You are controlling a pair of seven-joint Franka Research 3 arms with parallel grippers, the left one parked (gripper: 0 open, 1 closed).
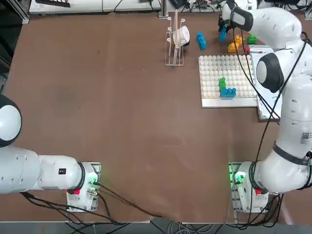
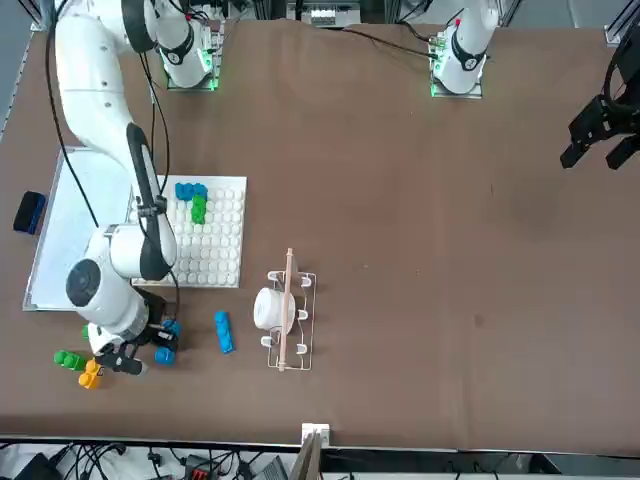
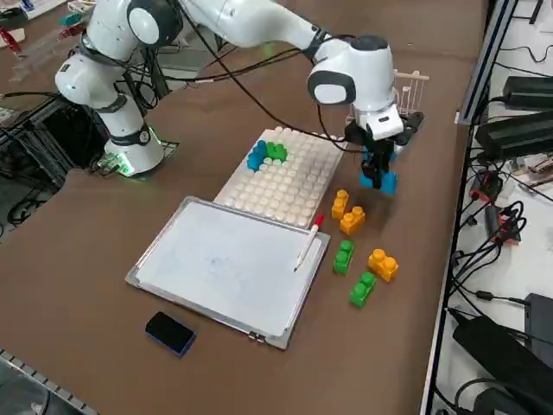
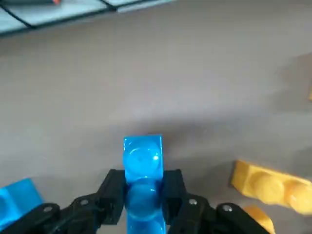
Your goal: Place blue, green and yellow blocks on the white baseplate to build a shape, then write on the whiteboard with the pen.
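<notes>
Right gripper (image 4: 144, 204) fingers are clamped on a blue block (image 4: 143, 168) beyond the white baseplate (image 1: 214, 78), where 2 bricks already sit. Best bet: lift straight, keep it level, then align studs before pressing down.

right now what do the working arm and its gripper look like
The right arm is glossy white with rounded segments and dark grey round joint caps. A black cable runs along it to the wrist. Its base glows green with a red spot. The right gripper is black, with two blocky matte fingers fastened by silver screws.
</notes>
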